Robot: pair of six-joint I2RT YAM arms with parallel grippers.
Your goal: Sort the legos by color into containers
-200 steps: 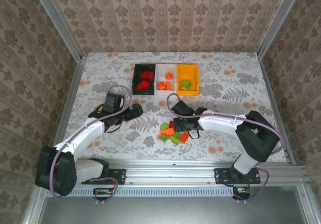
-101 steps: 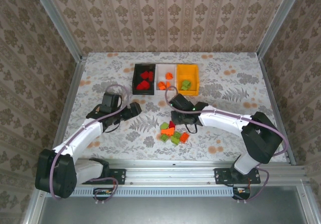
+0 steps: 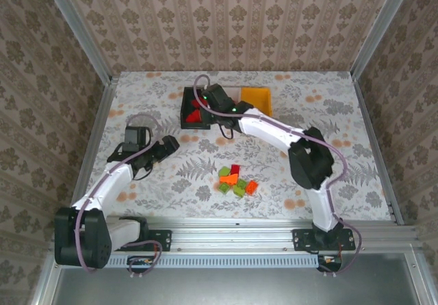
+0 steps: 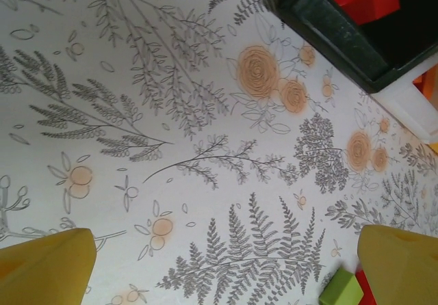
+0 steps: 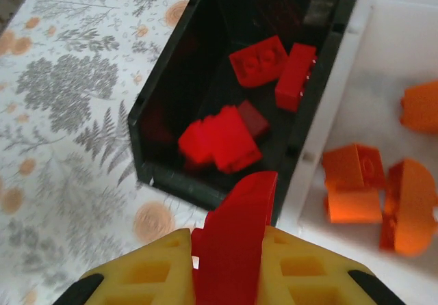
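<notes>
Trouble: my right fingers (image 5: pixel 147 267) pinch a red brick (image 5: pixel 236 236) close to the black bin's (image 5: pixel 205 190) rim, so letting go now could drop it outside, onto the table (image 5: pixel 68 113).

I get soft, even light with faint shadows from above, blurred lower corners in the left wrist view, and sheen inside the black bin (image 5: pixel 179 86) in the right wrist view.

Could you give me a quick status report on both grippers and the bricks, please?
Right gripper shut on red brick at black bin. Left gripper open, empty. Loose bricks unsorted mid-table.
</notes>
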